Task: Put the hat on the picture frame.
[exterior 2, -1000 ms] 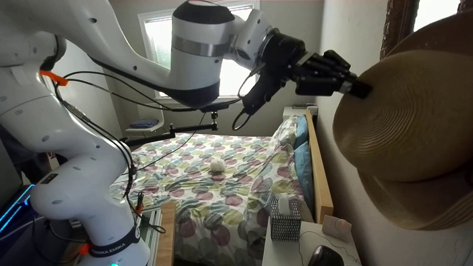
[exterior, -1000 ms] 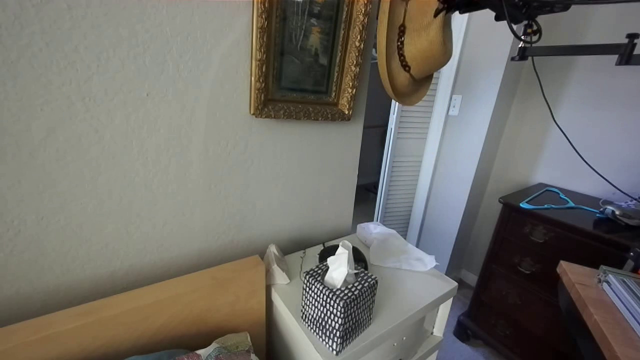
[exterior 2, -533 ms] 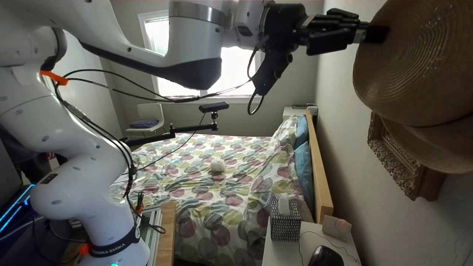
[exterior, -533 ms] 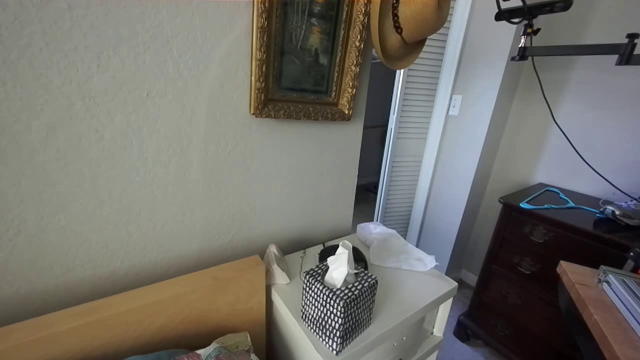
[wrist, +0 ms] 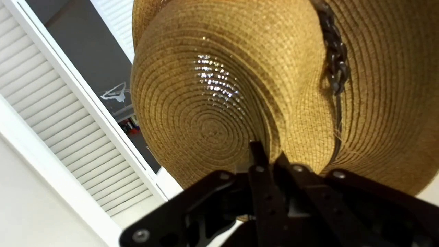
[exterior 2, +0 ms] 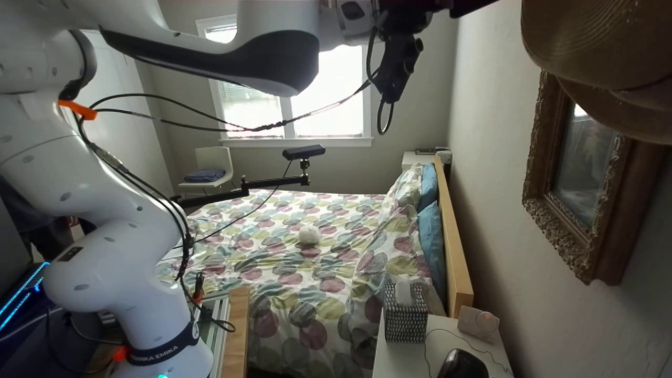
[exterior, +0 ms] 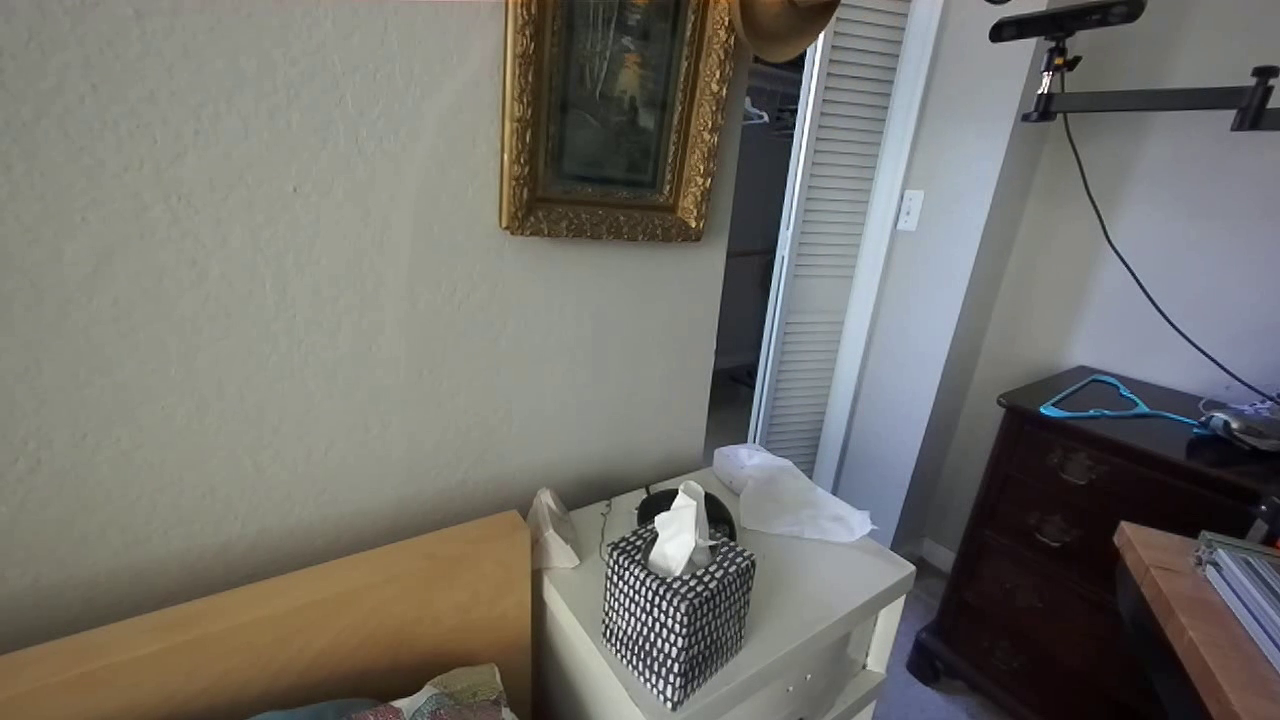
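The tan straw hat (wrist: pixel 205 92) fills much of the wrist view. My gripper (wrist: pixel 269 154) is shut on a fold of the hat's crown. The hat is at the top edge of both exterior views, only partly in view (exterior: pixel 785 30) (exterior 2: pixel 604 47). The gold picture frame (exterior: pixel 610 222) hangs on the wall, its top out of view. The hat's brim is close by its right edge there. In an exterior view the hat is in front of the frame's upper part (exterior 2: pixel 538 152). Whether they touch cannot be told. My fingertips are out of view in both exterior views.
A checkered tissue box (exterior: pixel 680 600) stands on the white nightstand (exterior: pixel 830 590) below the frame. A wooden headboard (exterior: pixel 300 610) runs along the wall. A camera on a black arm (exterior 2: pixel 303 152) stands out over the bed. A doorway with a louvered door (exterior: pixel 830 250) is right of the frame.
My gripper and the hat have moved steadily upward, and the hat has shifted a little towards the wall and frame. More of the frame shows below the hat. The gripper stays shut on the hat.
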`<act>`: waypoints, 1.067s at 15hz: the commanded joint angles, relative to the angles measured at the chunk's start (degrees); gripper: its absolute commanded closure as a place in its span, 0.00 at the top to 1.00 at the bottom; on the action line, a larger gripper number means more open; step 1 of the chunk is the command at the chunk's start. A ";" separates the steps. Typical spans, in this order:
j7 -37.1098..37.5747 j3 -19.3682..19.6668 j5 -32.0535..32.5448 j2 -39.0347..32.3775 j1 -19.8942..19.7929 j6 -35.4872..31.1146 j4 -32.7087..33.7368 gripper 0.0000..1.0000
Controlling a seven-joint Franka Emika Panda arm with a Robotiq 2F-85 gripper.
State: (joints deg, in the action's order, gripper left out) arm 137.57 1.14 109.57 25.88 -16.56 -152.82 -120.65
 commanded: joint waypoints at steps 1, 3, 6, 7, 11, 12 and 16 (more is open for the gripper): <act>6.03 -0.38 6.46 -3.29 1.09 0.23 5.49 0.02; 7.31 -0.52 8.39 -4.95 1.63 0.08 7.69 0.02; 8.94 -0.62 11.12 -7.12 2.44 0.02 10.83 0.02; 9.36 -0.62 12.04 -7.59 2.71 0.00 11.96 0.02; 11.45 -0.68 15.88 -8.50 3.74 0.26 15.60 0.02; 11.89 -0.66 16.70 -8.66 3.98 0.25 16.04 0.02; 12.22 -0.42 17.08 -9.16 4.37 0.03 16.68 0.02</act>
State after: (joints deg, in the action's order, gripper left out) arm 147.28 0.57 124.32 18.14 -12.65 -152.81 -106.19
